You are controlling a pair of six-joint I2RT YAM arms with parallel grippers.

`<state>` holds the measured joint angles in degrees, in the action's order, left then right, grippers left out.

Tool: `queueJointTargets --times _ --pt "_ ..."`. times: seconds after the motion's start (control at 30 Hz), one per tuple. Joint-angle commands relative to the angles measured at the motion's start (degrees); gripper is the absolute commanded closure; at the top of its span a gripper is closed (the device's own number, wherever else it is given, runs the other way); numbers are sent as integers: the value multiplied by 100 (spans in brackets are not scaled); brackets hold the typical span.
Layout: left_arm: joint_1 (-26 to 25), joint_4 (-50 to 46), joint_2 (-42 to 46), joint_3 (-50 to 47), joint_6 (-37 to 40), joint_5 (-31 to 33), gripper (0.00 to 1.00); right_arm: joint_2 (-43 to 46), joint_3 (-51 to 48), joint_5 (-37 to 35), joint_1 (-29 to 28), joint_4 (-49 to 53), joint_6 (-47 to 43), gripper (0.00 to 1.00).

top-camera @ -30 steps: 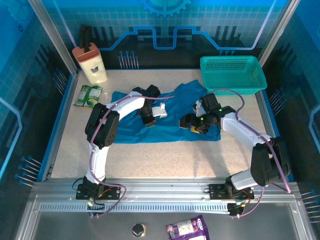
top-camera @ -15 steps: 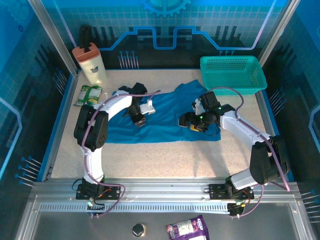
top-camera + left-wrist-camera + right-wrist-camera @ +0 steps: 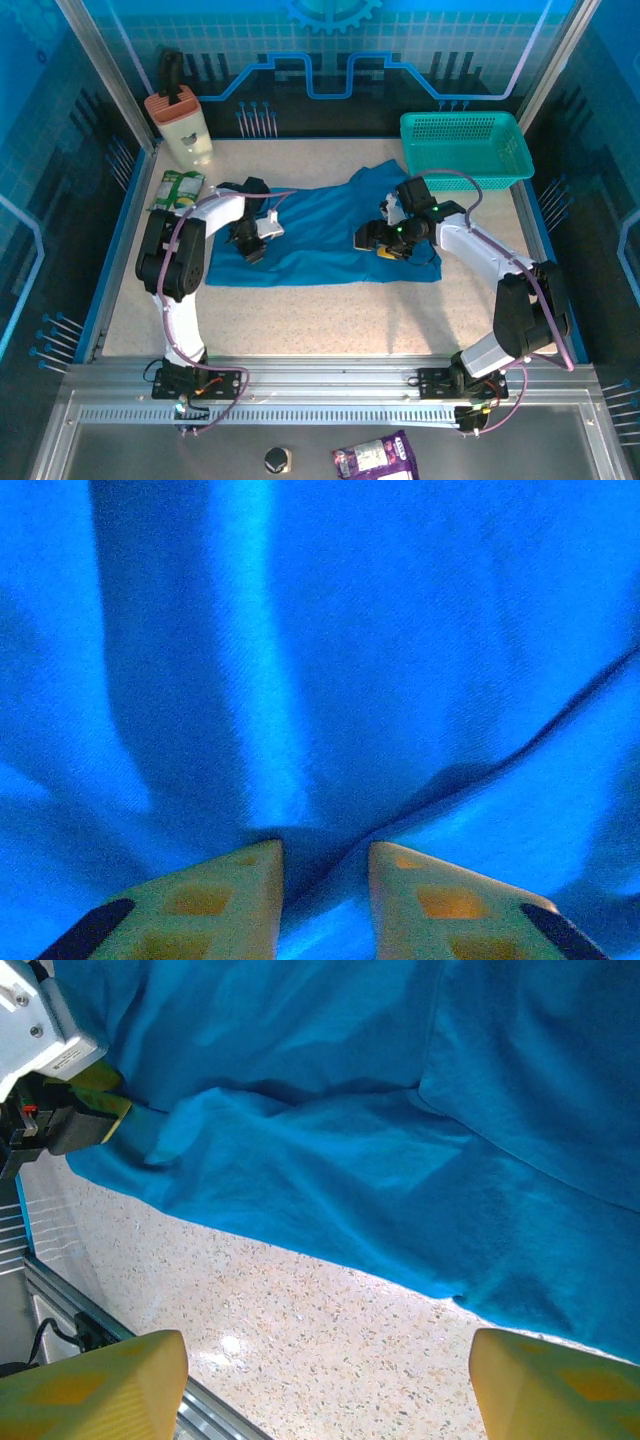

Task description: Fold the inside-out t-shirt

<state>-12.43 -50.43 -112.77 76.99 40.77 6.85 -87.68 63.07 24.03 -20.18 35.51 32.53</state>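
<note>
While the left claw (image 3: 325,852) closes on the t-shirt (image 3: 320,225), right claw (image 3: 330,1360) gapes wide.

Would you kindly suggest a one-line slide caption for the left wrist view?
Left pincer closing on a raised fold of the blue t-shirt, with creases fanning away from the fingertips.
</note>
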Motion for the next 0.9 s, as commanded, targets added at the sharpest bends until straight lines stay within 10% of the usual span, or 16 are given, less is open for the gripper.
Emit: queueJointTargets --times 0.0,0.27,0.87 --pt "39 -81 28 75 128 -1 78 -91 168 118 -7 159 -46 25" --pt "47 -248 160 69 143 -113 100 -144 272 84 -12 243 -67 25" --pt "221 -146 177 236 -76 359 100 -113 276 47 -10 295 -89 25"
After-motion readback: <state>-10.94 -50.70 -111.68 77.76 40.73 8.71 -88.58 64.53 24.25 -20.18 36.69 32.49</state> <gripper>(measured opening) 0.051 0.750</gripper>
